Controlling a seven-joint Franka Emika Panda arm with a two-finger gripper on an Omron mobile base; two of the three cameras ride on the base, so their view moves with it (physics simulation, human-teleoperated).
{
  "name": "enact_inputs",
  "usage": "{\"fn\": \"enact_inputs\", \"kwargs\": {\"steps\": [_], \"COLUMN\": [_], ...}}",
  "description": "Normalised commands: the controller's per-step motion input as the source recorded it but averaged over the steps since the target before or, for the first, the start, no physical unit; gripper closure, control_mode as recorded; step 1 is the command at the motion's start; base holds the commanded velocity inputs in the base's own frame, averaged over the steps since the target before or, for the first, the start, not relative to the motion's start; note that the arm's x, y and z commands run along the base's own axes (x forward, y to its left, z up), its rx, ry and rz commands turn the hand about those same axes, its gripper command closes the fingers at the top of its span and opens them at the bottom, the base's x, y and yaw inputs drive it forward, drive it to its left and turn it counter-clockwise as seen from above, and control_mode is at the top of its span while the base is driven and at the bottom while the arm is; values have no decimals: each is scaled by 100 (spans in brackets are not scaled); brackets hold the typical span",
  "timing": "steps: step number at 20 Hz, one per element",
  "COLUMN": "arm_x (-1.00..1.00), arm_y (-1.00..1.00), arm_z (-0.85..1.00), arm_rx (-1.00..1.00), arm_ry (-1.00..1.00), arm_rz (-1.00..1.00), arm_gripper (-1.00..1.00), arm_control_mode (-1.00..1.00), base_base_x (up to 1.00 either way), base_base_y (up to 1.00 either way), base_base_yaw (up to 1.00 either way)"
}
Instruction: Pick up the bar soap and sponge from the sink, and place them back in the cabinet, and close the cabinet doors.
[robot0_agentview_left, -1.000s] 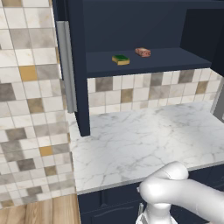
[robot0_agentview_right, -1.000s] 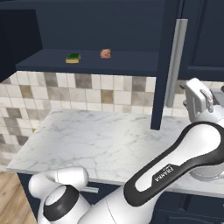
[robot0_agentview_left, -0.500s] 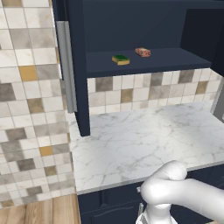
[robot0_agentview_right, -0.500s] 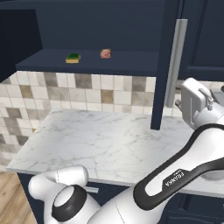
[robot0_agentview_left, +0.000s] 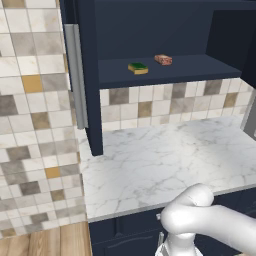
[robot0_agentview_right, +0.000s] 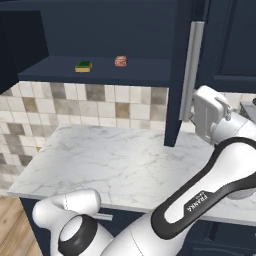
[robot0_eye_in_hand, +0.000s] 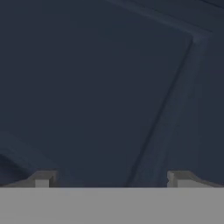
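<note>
Gaping claw (robot0_eye_in_hand: 111, 180) empty, facing cabinet door (robot0_eye_in_hand: 100, 87).

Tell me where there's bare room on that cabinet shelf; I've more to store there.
The shelf is bare right of the soap and left of the sponge. The narrow gap between those two is bare too. The marble counter below lies bare.

The arm's white hand (robot0_agentview_right: 212, 120) has drifted left toward the open right cabinet door's silver handle (robot0_agentview_right: 191, 70)
</note>
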Motion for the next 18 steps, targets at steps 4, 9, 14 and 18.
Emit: {"fn": "enact_inputs", "kwargs": {"steps": [4,9,14,18], "arm_x": [-1,0,4,7], "arm_y": [34,53,66,65], "arm_z": [0,0,6,7], "arm_rx": [0,-1,-1,-1], "arm_ry": [0,0,0,0], "arm_rz": [10,4,0,0], "arm_gripper": [-100,-100,-100,-100], "arm_control_mode": [-100,-100,-100,-100], "base_base_x": [0,0,0,0], "base_base_y": [0,0,0,0], "base_base_yaw": [0,0,0,0]}}
